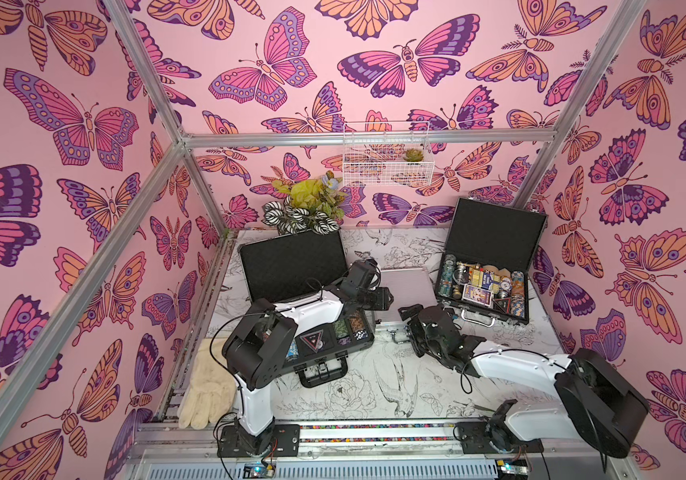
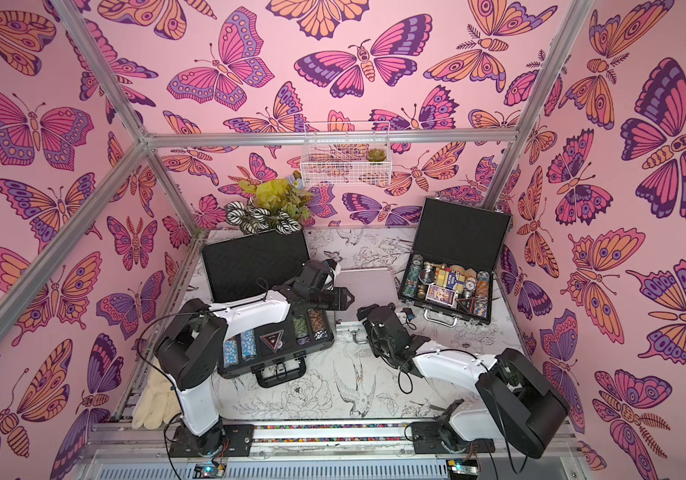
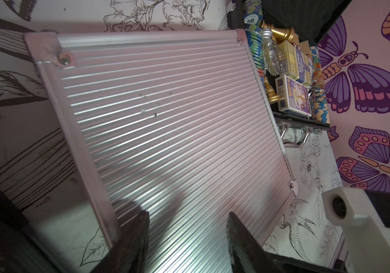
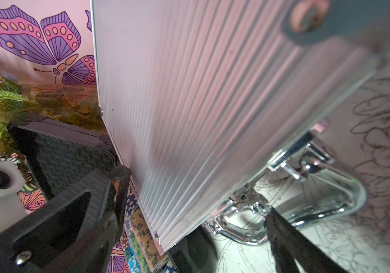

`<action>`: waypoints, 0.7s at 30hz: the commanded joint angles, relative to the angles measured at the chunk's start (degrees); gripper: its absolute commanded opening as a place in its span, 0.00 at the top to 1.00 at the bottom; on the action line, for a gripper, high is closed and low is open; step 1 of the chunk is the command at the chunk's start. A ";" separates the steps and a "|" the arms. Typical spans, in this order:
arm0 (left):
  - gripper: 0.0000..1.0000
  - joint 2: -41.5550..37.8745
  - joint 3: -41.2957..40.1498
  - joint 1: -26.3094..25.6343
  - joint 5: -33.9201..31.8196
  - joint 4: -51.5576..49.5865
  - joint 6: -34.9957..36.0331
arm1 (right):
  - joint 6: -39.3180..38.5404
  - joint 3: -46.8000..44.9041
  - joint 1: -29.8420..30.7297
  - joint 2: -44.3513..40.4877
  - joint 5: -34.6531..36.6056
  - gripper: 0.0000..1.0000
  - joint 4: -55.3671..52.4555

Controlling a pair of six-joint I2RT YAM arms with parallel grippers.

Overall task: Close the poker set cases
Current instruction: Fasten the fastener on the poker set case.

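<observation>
Step in hand: shutting of the silver case point(image 1: 405, 283), mid-surface between the other two. Lay with its ribbed lid down flat, so looked all but done. Latches too hidden to call.
Left end effector point(image 3: 187, 216): hung over that ribbed lid, jaws partly apart, nothing gripped. Touching the lid or just above it, could not tell.
Right end effector point(image 1: 410, 312): sat at the near edge of the same case, by the chrome handle point(image 4: 331, 205). Jaws spread wide, empty.
Next move, as judged: called for both arms to back clear, then a reach behind an upright lid and a push forward and down, eased near the end.
Dark-grey case point(image 1: 291, 266): sat on the left of the surface point(image 1: 374, 386). Stood open, lid upright, black foam facing the arms, rows of chips point(image 1: 351, 330) in the base, handle toward the near edge.
Black silver-trimmed case point(image 1: 495, 232): sat far right, near the corner. Open too, lid up, base crammed with chips, card boxes point(image 1: 472, 293) and gold pieces point(image 3: 281, 35), silver handle on the near side.
</observation>
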 commanded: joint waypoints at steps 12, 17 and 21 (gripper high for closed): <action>0.45 2.84 -6.15 0.62 -1.21 -12.36 -1.40 | 2.87 -0.65 0.53 3.94 3.32 0.02 5.10; 0.45 2.84 -6.88 0.53 -0.86 -11.91 -1.82 | 2.83 -1.35 0.47 4.12 4.16 0.03 5.47; 0.45 2.52 -7.59 0.55 -0.69 -11.63 -1.86 | 2.20 -2.24 0.49 4.98 4.70 0.05 6.00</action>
